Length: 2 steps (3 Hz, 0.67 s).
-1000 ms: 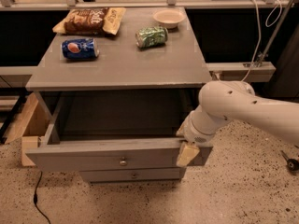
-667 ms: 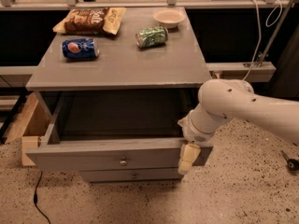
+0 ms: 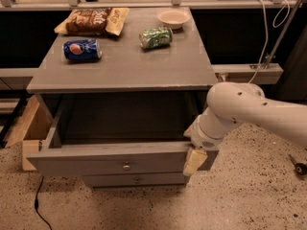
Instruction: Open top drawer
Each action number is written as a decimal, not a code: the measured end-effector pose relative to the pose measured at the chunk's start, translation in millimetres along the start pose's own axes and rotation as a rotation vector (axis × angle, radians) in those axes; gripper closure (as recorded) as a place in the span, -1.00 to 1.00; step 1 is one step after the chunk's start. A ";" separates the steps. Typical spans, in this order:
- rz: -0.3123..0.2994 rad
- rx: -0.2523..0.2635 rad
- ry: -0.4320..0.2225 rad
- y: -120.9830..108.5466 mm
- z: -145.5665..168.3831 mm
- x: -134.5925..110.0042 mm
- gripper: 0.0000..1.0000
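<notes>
The top drawer (image 3: 96,159) is a wide grey front with a small round metal knob (image 3: 126,166) at its centre. It stands pulled well out from under the grey cabinet top (image 3: 124,71), and its dark inside shows. My gripper (image 3: 194,161), at the end of the white arm (image 3: 240,111), is at the right end of the drawer front, with a cream-coloured part lying over the front face. A shorter grey drawer front (image 3: 136,179) with a similar knob sits closed below.
On the cabinet top lie a blue soda can (image 3: 82,50), a green can (image 3: 156,37), a brown chip bag (image 3: 91,20) and a small bowl (image 3: 173,17). A wooden crate (image 3: 26,128) stands at the left. A black cable (image 3: 37,205) runs over the speckled floor.
My gripper has closed slightly at the drawer's right end. The drawer stays pulled out as before.
</notes>
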<state>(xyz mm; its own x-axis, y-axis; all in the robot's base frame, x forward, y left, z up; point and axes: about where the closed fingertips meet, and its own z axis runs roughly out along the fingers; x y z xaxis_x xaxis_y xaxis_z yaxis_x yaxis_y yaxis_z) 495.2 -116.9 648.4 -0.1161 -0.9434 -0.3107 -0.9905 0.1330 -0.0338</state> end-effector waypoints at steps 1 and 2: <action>0.034 -0.001 0.006 8.6 -3.1 9.5 -0.16; 0.076 0.025 0.011 20.3 -14.0 20.4 0.31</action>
<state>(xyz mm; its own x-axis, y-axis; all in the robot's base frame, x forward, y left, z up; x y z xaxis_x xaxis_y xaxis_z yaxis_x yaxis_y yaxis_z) 471.7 -137.7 654.6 -0.1914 -0.9336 -0.3029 -0.9768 0.2112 -0.0339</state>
